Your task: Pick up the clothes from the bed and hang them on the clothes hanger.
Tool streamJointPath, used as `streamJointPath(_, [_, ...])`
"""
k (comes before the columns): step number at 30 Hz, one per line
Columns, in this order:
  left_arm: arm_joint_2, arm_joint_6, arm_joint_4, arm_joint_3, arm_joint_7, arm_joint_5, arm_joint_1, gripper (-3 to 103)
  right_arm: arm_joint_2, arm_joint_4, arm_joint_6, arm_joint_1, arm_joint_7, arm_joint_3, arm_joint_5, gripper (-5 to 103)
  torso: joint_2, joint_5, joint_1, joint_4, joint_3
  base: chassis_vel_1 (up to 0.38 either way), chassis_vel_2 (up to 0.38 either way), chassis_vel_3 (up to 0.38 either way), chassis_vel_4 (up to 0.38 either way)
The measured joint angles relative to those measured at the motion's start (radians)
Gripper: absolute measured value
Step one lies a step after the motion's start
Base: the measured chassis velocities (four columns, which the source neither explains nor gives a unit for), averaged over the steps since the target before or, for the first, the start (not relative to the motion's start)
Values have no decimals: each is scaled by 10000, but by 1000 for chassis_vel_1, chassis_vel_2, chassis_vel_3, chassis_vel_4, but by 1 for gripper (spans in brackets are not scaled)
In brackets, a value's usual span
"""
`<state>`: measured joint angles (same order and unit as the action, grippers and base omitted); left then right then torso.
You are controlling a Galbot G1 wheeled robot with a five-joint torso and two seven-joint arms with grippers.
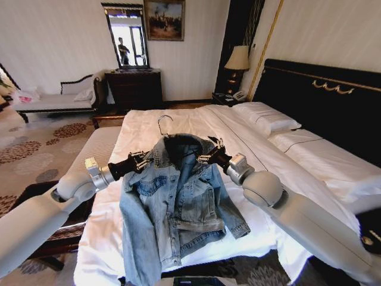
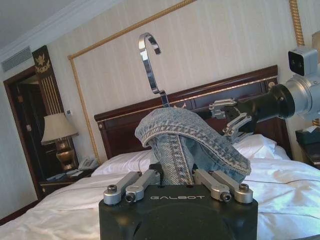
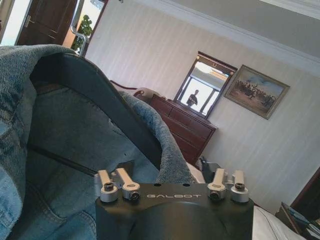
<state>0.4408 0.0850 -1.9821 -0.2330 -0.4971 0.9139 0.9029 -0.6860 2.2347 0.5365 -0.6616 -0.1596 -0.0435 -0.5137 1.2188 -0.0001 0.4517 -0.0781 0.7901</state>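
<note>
The clothes, a light-blue denim jacket, hang in the air over the foot of the bed, draped on the clothes hanger. The hanger's silver hook sticks up above the collar. My left gripper is shut on the jacket's left shoulder, and my right gripper is still closing at the right shoulder. In the left wrist view, denim bunches between the left gripper fingers, with the hook above. In the right wrist view, the hanger's black arm runs inside the jacket, which the right gripper does not yet grip.
White pillows lie by the black headboard. A bedside lamp stands in the corner. A dark dresser with a mirror and a white chaise line the far wall. Patterned carpet lies to the left.
</note>
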Motion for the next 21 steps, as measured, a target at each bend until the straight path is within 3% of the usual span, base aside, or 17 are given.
streamJointPath(6, [23, -17, -90, 36, -1, 0, 0, 19, -22, -93, -80, 118, 46, -50, 86, 57, 0, 0, 0, 0, 0, 0, 0, 0, 0])
streamJointPath(7, [4, -21, -170, 33, 12, 11, 24, 19, -110, -134, -74, 276, 75, -203, 134, 43, 0, 0, 0, 0, 1, 0, 0, 0, 0])
streamJointPath(9, [-18, -24, -198, 18, 26, 17, 56, 19, -173, -182, -70, 360, 63, -299, 177, 43, 0, 0, 0, 0, 0, 0, 0, 0, 0])
streamJointPath(15, [-105, -25, -303, -47, -23, 36, 186, 19, -367, -418, -79, 677, 64, -669, 424, 68, 0, 0, 0, 2, 0, 0, 0, 0, 0])
streamJointPath(18, [-111, -25, -336, -49, -31, 41, 198, 19, -402, -469, -90, 738, 68, -743, 517, 73, 0, 0, 0, 1, 1, 0, 0, 0, 0])
streamJointPath(21, [-90, -28, -364, -44, -32, 41, 225, 19, -423, -519, -94, 790, 76, -791, 628, 89, 0, 0, 0, 1, 1, 0, 0, 0, 0])
